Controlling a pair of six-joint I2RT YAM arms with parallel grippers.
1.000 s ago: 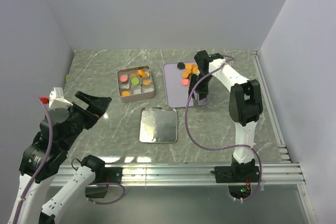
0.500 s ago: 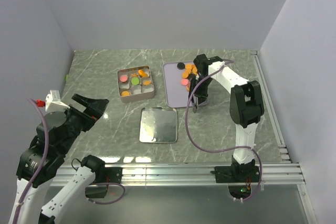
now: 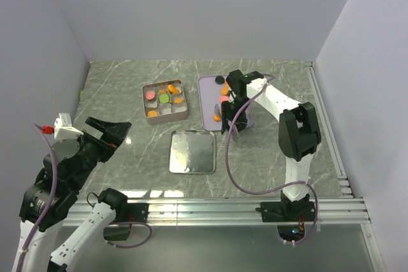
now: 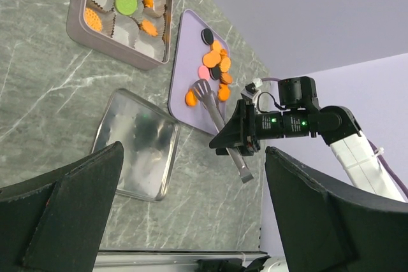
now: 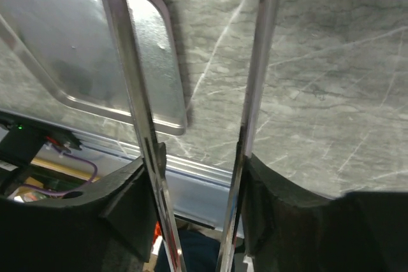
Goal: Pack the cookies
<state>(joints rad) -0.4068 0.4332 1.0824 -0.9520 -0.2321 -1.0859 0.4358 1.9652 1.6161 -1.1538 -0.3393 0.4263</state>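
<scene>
At the left edge, the left pincer (image 3: 113, 133) hangs released, its dark jaws spread wide above the grey-green marbled worktop (image 3: 121, 84), gripping nothing. Further right and toward the far side stands an open square metal tin (image 3: 169, 117) fitted with white pleated paper cups (image 4: 135, 41). Several of the small round flat cookies (image 3: 163, 98) already sit in them: one pink, one green and a few orange. Nearer the arms, just right of the tin, a shiny square metal lid (image 3: 192, 151) lies flat on the worktop with its hollow side up. Right of the tin lies a lavender rectangular tray (image 3: 207, 97), which carries the other cookies. A heap of orange, pink and black ones lies at its far end, and a single orange one sits alone closer to the near end. Just beside that lone cookie is the slotted head of a pair of slim metal tongs (image 4: 213, 109), which slant back off the near end of the tray. The right pincer (image 5: 197, 179) is clenched on the tongs, one black finger pressed against each steel arm. The two arms stand apart, and I cannot tell whether the head touches the tray
</scene>
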